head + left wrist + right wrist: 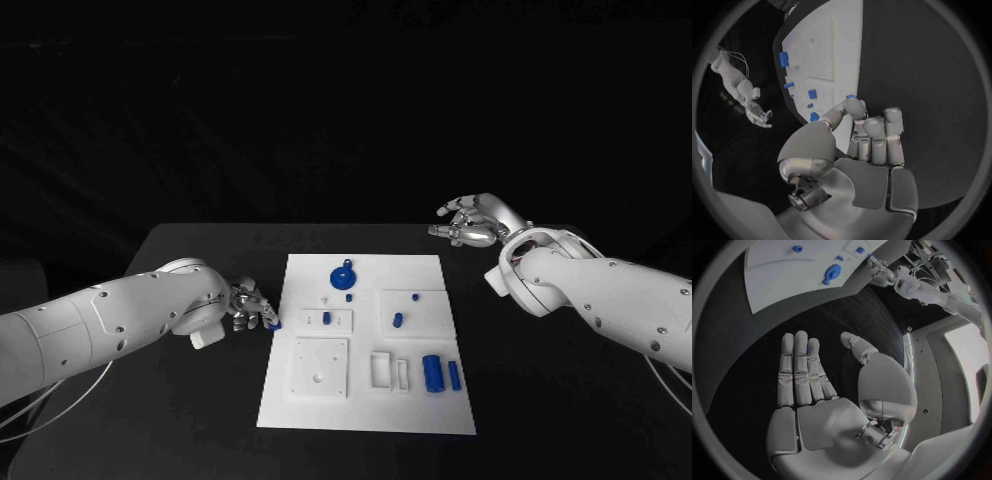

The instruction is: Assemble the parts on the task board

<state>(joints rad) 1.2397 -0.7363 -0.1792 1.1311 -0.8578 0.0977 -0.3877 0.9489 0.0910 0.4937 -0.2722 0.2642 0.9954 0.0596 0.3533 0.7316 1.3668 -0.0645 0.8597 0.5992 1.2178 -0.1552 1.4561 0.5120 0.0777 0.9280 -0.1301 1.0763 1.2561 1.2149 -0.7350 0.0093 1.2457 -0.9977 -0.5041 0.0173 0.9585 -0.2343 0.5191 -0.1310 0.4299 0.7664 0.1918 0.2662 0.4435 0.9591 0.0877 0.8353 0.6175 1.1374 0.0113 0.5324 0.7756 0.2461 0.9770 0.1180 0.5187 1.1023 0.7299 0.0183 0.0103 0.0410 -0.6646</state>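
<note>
The task board (368, 345) lies flat at the centre of the black table (188, 240). On it, a round blue part (343, 277) sits toward 12 o'clock, small blue parts (329, 318) and (397, 321) sit near the middle, and two upright-lying blue cylinders (433, 372) lie side by side toward 4 o'clock. The left hand (248, 310) is at the board's 9 o'clock edge, its fingers curled inward, with a small blue part (274, 325) pinched at the fingertips (856, 105). The right hand (473, 222) is off the board toward 1 o'clock, above the table, fingers (797, 365) extended and apart, holding nothing.
</note>
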